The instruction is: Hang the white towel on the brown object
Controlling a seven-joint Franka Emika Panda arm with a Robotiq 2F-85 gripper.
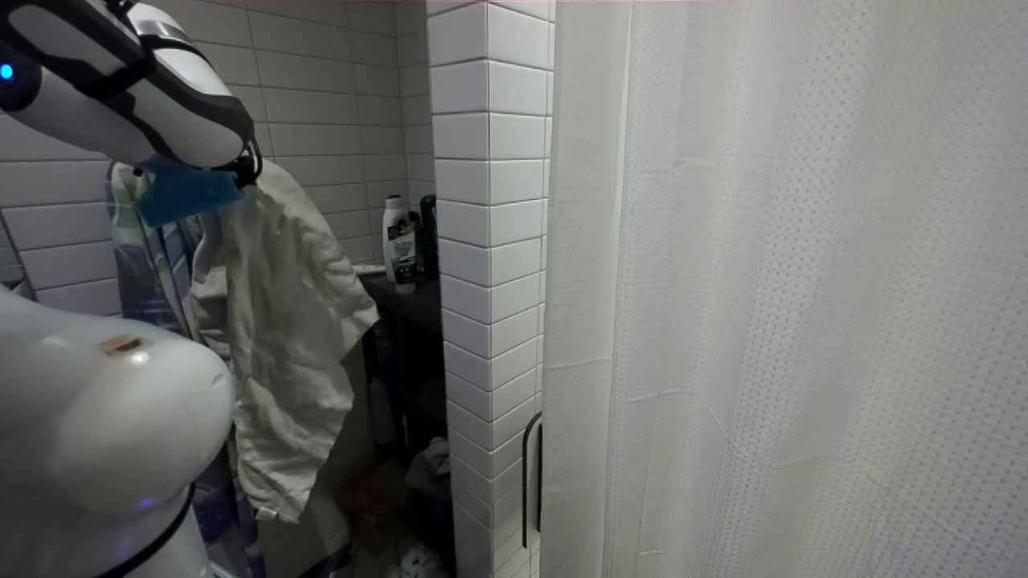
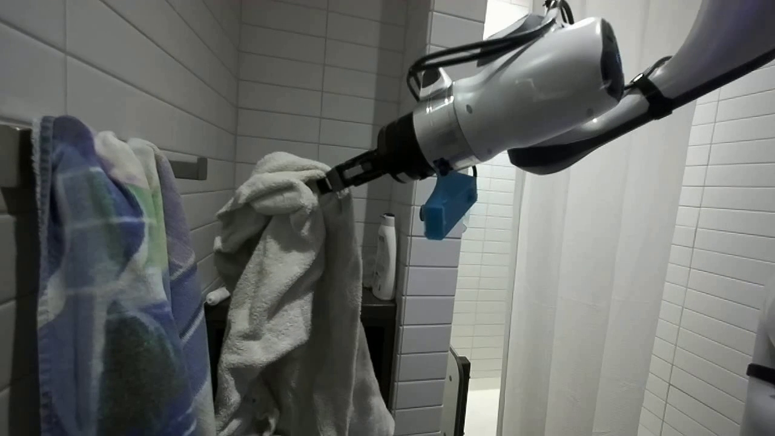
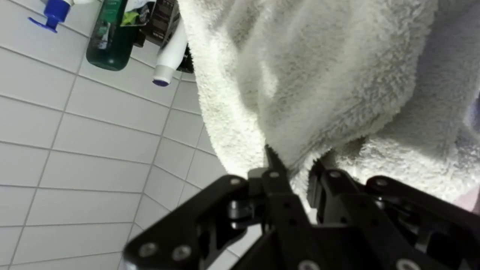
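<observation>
The white towel [image 2: 272, 315], creamy with a thick, fuzzy pile, hangs in long loose folds from my gripper [image 3: 294, 165]. My two black fingers [image 3: 279, 183] are clenched on a gathered pinch of it near the top, and the wrist view shows the bunched cloth running between them. In an exterior view, part of the towel humps up in a rounded heap just beside my fingers, while the rest drops past the lower edge of that view.

To the left of the towel there, a grey rail [image 2: 189, 168] is fixed to the tiled wall [image 2: 151, 79]. A blue, green and white patterned cloth [image 2: 115, 254] is draped over it, and the rail's end pokes out past that cloth, near the towel. Whether the towel touches the patterned cloth, I cannot tell.

My white-and-black arm [image 2: 533, 91] slants down from the upper right, with a blue block [image 2: 448, 209] attached under the wrist. Behind the towel, a white bottle [image 2: 385, 260] stands upright on a dark shelf [image 2: 378, 312]. In the wrist view, a green bottle [image 3: 108, 45] and a blue pump top [image 3: 58, 11] show at the upper left. Further out are a white-tiled pillar [image 1: 462, 241] and, hanging beside it, a tall pale curtain [image 1: 787, 321] with a fine dotted texture.
</observation>
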